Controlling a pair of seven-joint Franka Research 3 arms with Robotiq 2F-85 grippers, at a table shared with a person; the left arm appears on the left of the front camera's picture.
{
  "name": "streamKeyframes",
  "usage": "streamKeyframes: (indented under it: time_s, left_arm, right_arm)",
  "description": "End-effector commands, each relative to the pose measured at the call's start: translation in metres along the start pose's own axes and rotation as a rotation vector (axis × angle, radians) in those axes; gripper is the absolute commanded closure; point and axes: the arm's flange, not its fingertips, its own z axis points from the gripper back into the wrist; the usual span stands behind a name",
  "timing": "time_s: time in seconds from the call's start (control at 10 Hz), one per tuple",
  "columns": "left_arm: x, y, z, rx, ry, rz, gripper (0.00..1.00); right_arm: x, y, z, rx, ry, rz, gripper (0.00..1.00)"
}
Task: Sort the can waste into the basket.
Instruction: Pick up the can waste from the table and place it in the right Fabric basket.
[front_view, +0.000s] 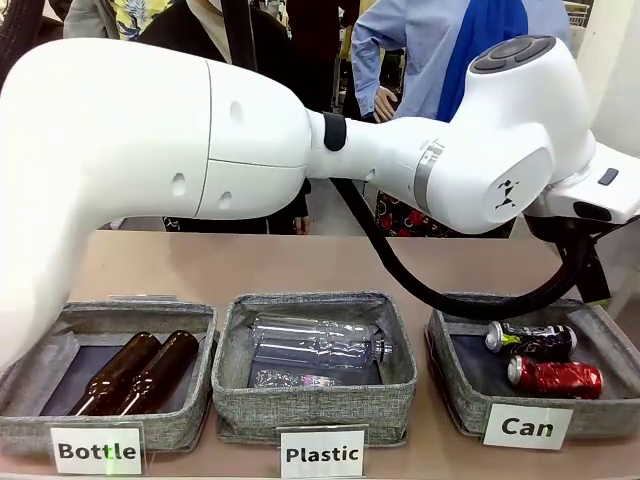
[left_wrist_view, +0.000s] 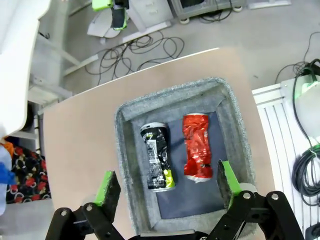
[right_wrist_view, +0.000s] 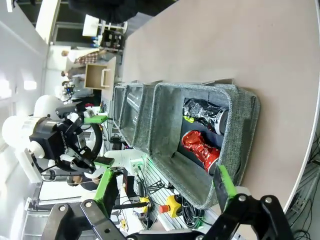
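Tan bench (front_view: 330, 265) noted; we find the red can (left_wrist_view: 197, 146) and dark can (left_wrist_view: 158, 157) inside the Can basket (front_view: 462, 398) — left gripper (left_wrist_view: 166, 186) above, jaws spread; right gripper (right_wrist_view: 165, 188) spread.

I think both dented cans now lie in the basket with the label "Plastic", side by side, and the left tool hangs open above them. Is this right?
Not quite. The red can and the dark can lie side by side in the basket labelled "Can", as the front view shows; the "Plastic" bin holds clear bottles. The left tool does hang open above them.
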Motion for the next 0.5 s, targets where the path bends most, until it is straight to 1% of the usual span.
streamKeyframes:
  time_s: [0.0, 0.1, 0.2, 0.3, 0.4]
  left_arm:
    - [-0.024, 0.001, 0.031, -0.081, 0.055, 0.062, 0.0]
    - [-0.046, 0.003, 0.054, -0.109, 0.076, 0.107, 0.0]
    - [-0.072, 0.004, 0.083, -0.156, 0.065, 0.155, 0.0]
    - [-0.105, 0.008, 0.118, -0.143, 0.067, 0.232, 0.0]
    - [-0.134, 0.012, 0.147, -0.199, 0.041, 0.288, 0.0]
  right_arm:
    - [0.013, 0.004, -0.013, 0.027, 0.02, 0.031, 0.0]
    - [0.021, 0.008, -0.025, 0.063, 0.046, 0.071, 0.0]
    - [0.032, 0.014, -0.042, 0.111, 0.098, 0.093, 0.0]
    - [0.048, 0.024, -0.068, 0.103, 0.093, 0.094, 0.0]
    - [0.059, 0.039, -0.095, 0.122, 0.148, 0.11, 0.0]
